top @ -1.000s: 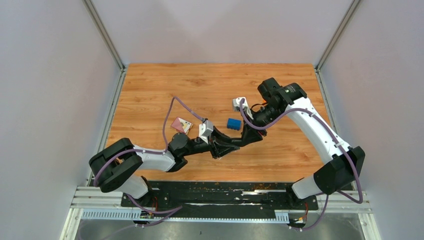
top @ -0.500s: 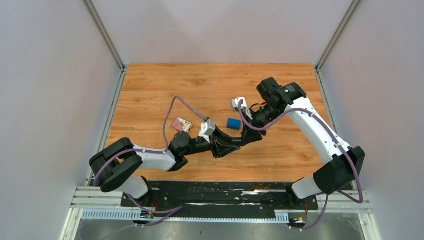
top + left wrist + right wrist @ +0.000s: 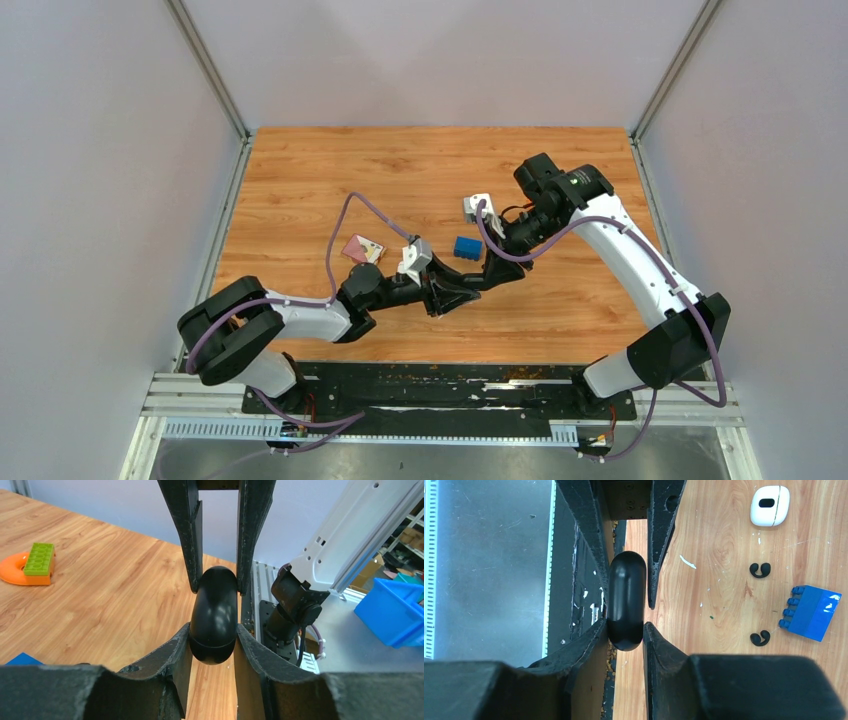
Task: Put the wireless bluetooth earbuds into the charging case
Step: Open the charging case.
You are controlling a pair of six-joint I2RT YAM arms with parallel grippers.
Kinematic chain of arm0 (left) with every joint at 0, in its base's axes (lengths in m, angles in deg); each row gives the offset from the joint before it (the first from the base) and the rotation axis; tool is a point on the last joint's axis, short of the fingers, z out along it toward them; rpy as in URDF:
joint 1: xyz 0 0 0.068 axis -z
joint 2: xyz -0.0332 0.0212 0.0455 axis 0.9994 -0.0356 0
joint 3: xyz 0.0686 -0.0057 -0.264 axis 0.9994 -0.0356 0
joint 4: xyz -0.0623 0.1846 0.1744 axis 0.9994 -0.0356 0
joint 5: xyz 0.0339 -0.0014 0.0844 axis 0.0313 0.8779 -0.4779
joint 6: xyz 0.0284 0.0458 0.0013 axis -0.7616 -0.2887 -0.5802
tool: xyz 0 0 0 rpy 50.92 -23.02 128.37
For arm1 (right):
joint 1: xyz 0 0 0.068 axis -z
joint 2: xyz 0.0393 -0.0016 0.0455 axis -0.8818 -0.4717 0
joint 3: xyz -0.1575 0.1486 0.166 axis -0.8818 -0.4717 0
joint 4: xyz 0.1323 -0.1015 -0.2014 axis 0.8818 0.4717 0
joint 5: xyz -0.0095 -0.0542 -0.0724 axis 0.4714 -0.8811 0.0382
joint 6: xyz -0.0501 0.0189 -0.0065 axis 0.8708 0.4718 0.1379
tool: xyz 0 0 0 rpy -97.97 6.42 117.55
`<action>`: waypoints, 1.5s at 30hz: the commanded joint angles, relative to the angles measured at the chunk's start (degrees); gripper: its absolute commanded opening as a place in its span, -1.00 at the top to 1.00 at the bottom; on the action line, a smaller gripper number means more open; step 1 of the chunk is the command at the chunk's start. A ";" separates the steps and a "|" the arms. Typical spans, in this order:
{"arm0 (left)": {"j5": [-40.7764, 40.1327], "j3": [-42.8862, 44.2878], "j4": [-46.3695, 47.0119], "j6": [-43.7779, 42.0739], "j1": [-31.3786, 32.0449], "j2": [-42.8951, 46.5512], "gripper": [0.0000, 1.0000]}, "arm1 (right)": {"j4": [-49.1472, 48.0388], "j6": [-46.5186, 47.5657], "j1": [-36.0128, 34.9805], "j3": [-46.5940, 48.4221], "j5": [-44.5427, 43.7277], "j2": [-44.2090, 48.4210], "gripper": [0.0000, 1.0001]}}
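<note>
Two pairs of jaws meet over the near middle of the table [image 3: 290,170], and both are clenched on the same black charging case [image 3: 214,605].

Furthest left, a small pink and tan piece [image 3: 362,249] lies flat on the wood, just on the far side of the left arm [image 3: 305,318]. That arm reaches rightward, and its jaws press one end of the case from both sides. The case is a smooth, glossy pill shape held above the wood, its two halves closed together along a thin seam.

Just on the far side of the grip sits a blue studded block [image 3: 811,612]. In the right wrist view one tiny black earbud [image 3: 760,570] and a second black earbud [image 3: 760,638] lie loose on the wood between the block and the jaws, apart from each other. A white rounded pod with a dark oval slot [image 3: 769,506] rests further along, and a thin white sliver [image 3: 687,561] lies between that pod and the jaws.

The right arm [image 3: 630,260] comes in from the far right and bends down, its jaws clamping the other end of the case. The two pairs of fingertips are close together but not touching.

The left wrist view also shows an orange ring with a green brick on it [image 3: 27,565] on the wood beyond the grip. I cannot tell where it sits in the top view.
</note>
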 commanded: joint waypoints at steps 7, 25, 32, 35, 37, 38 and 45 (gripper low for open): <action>1.63 2.12 4.32 1.13 0.12 -0.26 0.28 | -1.65 0.27 -0.40 1.57 0.04 -0.18 0.87; 4.39 1.80 4.02 -4.22 0.11 -0.77 1.00 | -2.09 -2.46 -0.41 3.16 0.70 -2.04 0.24; 4.56 -0.19 2.36 -6.31 0.21 1.52 1.00 | -2.30 -4.06 0.40 6.04 1.24 -3.52 0.24; 4.31 -0.67 2.62 -6.41 0.21 1.53 1.00 | -2.18 -4.13 0.68 6.33 1.29 -3.71 0.24; 4.25 -0.77 3.30 -6.12 0.21 1.29 1.00 | -2.26 -4.13 0.77 6.38 1.37 -3.77 0.24; 4.16 -0.82 3.52 -6.00 0.21 1.27 1.00 | -2.22 -4.11 0.75 6.26 1.44 -3.79 0.24; 3.17 -0.81 4.36 -5.12 0.20 0.46 1.00 | -1.64 -4.03 0.87 6.81 2.16 -3.34 0.23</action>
